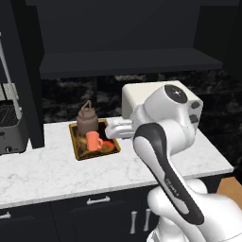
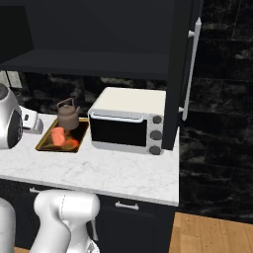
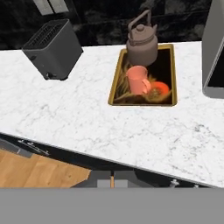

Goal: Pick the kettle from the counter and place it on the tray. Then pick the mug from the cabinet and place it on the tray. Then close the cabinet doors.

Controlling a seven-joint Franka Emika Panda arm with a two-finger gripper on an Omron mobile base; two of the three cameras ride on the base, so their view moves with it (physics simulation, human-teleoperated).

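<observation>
White marble with grey veining forms the counter (image 1: 47, 165) in the left base view, over dark drawers with silver handles. On it lies the tray (image 1: 75, 142), flat and rectangular with a golden-yellow rim. The kettle (image 1: 87, 119), squat, brown and matte with an arched loop handle, stands on the tray's far end. The mug (image 1: 93, 140), a small orange-red cylinder, stands on the tray just in front of the kettle. The white arm's hand reaches in at the tray's right edge; its fingertips cannot be made out here. A grey toaster (image 1: 10, 128) sits well left of the tray. Above hangs the cabinet (image 1: 123, 42), black, with its dark shelf exposed.

From the right base view, the tray (image 2: 44, 141) lies left of a boxy white toaster oven (image 2: 129, 121) with a dark glass door and round knobs. The kettle (image 2: 67, 114) is on the tray's back end and the mug (image 2: 58, 136) before it, both resting on the tray. A tall black cabinet door (image 2: 180, 69) with a long silver bar handle stands open, right of the oven.

Seen from the hand, the tray (image 3: 114, 87) shows a dark, orange-swirled surface carrying the kettle (image 3: 141, 46) and the mug (image 3: 137, 79), side by side lengthwise. The slotted toaster (image 3: 52, 49) is left of the tray. The gripper (image 3: 112, 180) is closed on nothing, its dark tips meeting, well apart from the tray.
</observation>
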